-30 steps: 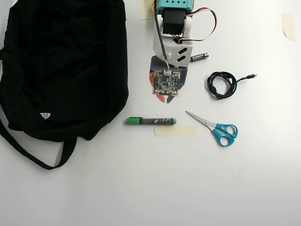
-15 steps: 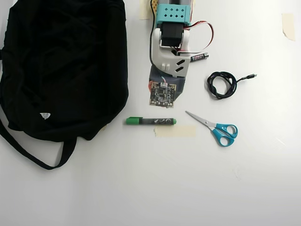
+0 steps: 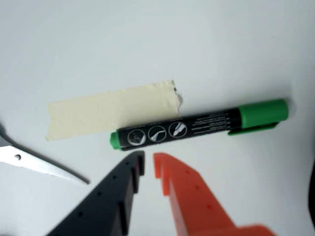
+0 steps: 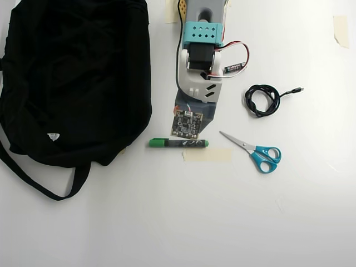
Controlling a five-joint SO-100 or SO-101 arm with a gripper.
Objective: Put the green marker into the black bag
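The green marker (image 4: 178, 143) lies flat on the white table, green cap pointing toward the black bag (image 4: 72, 78), which fills the left of the overhead view. In the wrist view the marker (image 3: 197, 127) lies crosswise just beyond my gripper (image 3: 148, 160). The black finger (image 3: 130, 174) and the orange finger (image 3: 170, 177) stand almost together with nothing between them, their tips a short way from the barrel's small green end. In the overhead view the wrist's circuit board (image 4: 185, 125) covers the fingers and sits right above the marker.
A strip of beige tape (image 4: 207, 155) lies beside the marker. Blue-handled scissors (image 4: 256, 151) lie to the right, a coiled black cable (image 4: 262, 100) further back, and a small battery (image 4: 235, 67) by the arm. The scissor blade (image 3: 39, 167) shows at the wrist view's left.
The arm has stretched out toward the marker, its wrist moving down the overhead view until it is just above the barrel. Nothing on the table has moved.
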